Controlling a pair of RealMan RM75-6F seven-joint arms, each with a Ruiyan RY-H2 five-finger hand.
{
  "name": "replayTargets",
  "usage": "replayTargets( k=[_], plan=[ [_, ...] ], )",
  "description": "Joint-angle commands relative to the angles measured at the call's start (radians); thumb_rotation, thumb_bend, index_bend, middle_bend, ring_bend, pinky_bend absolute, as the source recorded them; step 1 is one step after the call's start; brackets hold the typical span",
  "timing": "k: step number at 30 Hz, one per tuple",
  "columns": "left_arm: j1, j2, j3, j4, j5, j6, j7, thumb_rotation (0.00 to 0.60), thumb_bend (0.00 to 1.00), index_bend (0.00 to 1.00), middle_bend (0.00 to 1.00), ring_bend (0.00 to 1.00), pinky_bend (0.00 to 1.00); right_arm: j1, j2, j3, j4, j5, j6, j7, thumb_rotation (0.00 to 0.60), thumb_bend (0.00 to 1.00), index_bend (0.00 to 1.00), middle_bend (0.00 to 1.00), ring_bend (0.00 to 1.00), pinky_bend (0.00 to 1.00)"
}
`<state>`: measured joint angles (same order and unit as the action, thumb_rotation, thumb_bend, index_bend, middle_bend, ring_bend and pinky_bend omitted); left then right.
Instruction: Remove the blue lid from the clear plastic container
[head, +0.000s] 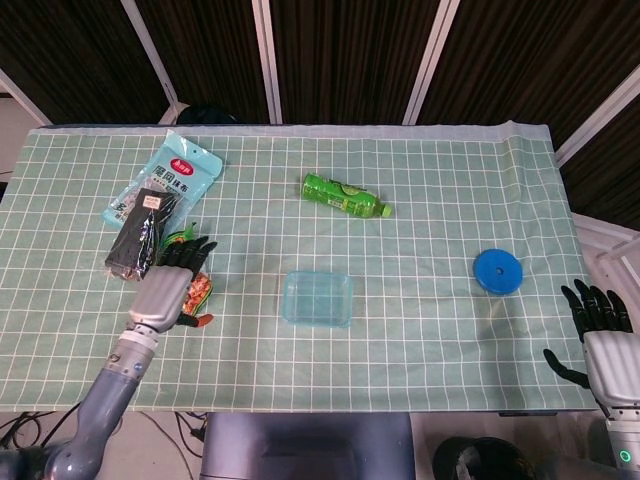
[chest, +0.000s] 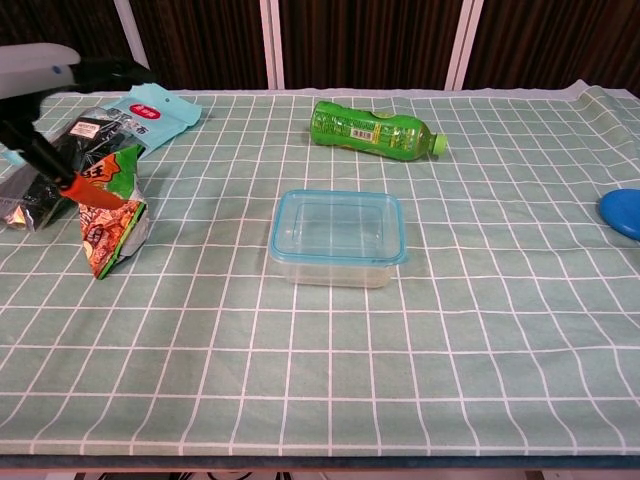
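Observation:
The clear plastic container (head: 317, 298) (chest: 338, 238) sits in the middle of the table with its blue lid on. My left hand (head: 171, 283) (chest: 55, 95) hovers open to the container's left, above the snack bag, fingers spread and empty. Off the table's right front corner, my right hand (head: 601, 335) is open with its fingers pointing forward; the chest view does not show it.
A green bottle (head: 345, 196) (chest: 375, 129) lies behind the container. An orange-green snack bag (head: 192, 290) (chest: 108, 215), a black packet (head: 140, 238) and a light-blue pouch (head: 168, 180) lie at the left. A round blue disc (head: 497, 270) (chest: 622, 213) sits at the right.

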<state>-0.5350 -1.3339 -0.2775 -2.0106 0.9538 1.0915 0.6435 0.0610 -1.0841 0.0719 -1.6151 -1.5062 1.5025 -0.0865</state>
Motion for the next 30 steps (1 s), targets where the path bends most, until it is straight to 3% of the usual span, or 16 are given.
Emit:
replayTargets(
  k=[1,15,30],
  plan=[
    [-0.077,-0.071,-0.02,0.019,-0.09,-0.019,0.066,0.6,0.0,0.0,0.0,0.0,0.02,0.0,0.0,0.001,-0.001,0.003,-0.001,0.002,0.6,0.35,0.0,0.0,0.0,0.0],
    [-0.291,-0.265,-0.049,0.13,-0.365,-0.016,0.208,0.6,0.0,0.0,0.0,0.0,0.0,0.003,-0.001,0.01,-0.009,0.035,-0.017,0.006,0.6,0.35,0.0,0.0,0.0,0.0],
    [-0.444,-0.39,-0.061,0.299,-0.509,-0.071,0.225,0.6,0.0,0.0,0.0,0.0,0.0,0.01,0.0,0.014,-0.023,0.069,-0.046,0.004,0.6,0.35,0.0,0.0,0.0,0.0]
  ],
)
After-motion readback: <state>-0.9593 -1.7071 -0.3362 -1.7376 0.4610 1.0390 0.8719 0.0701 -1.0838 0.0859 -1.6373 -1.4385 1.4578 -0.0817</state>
